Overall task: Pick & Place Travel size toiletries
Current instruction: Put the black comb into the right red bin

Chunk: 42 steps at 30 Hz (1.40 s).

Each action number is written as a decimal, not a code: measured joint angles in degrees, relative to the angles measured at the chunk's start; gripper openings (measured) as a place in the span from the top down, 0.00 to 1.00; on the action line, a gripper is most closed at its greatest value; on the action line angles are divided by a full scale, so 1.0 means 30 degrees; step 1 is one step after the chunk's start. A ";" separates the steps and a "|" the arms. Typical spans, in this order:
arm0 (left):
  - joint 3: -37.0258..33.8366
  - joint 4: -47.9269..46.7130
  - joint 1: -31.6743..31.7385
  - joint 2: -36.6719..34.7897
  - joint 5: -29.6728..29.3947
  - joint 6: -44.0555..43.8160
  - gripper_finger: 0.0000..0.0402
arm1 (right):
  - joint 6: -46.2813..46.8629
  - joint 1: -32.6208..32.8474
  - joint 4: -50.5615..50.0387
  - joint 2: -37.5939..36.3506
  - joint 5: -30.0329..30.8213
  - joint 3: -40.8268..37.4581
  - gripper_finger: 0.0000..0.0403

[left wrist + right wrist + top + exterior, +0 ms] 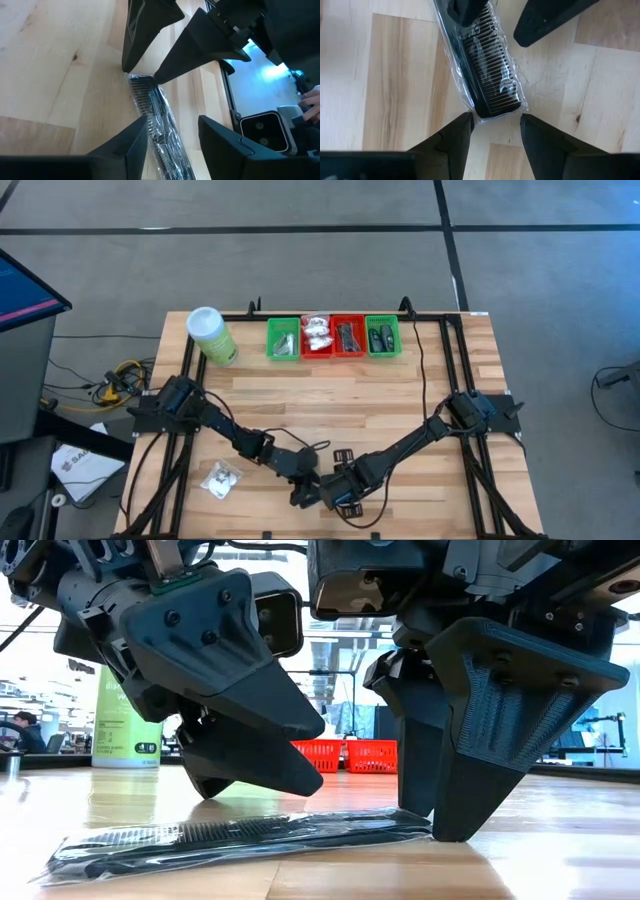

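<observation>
At upper left of the overhead frame, on the light wooden slatted table (330, 405), a tall light-green canister with a white lid (211, 335) stands upright beside the tray row. Right of it, along the table's top edge: a green plastic tray (283, 339), two red plastic trays (334, 337), another green tray (383, 337), all touching side by side and holding small packets and dark oblong pieces.

Lower left of the overhead frame: a white crinkly packet (220, 479) lies alone on the wood, apart from both arms.

Bottom centre: both arms meet over one item, a black plastic comb sealed in a clear crinkly wrapper (487, 82), lying flat on the table.

Left gripper (303, 494) sits over one end of the comb, jaws apart; in the table-level frame its fingers (250, 755) hang just above the wrapper, not clamped on it.

Right gripper (338, 491) is at the comb's other end, jaws apart, one finger on either side of the wrapper's end; fingertips (455, 825) are down at table level, close against the wrapper's edge. Contact uncertain.

Far right of the left wrist frame: part of a person's hand (312, 102), beyond the table.
</observation>
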 joint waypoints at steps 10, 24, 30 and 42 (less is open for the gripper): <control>0.0051 -0.0219 -0.0624 0.0022 -0.0309 0.0038 0.59 | -0.0094 0.0206 -0.0115 0.0049 0.0105 0.0334 0.60; 0.0721 -0.0867 -0.1515 0.0321 -0.1129 0.0404 0.60 | -0.0395 -0.0007 0.0411 0.0067 0.0058 0.0466 0.60; 0.1434 -0.0794 -0.1869 0.1058 -0.1789 0.0747 0.60 | -0.0353 -0.0037 0.0813 0.0091 0.0124 0.0470 0.63; 0.1683 -0.1020 -0.1967 0.1188 -0.1064 0.2364 0.84 | -0.0284 -0.0140 0.0940 0.0095 -0.0087 0.0290 0.98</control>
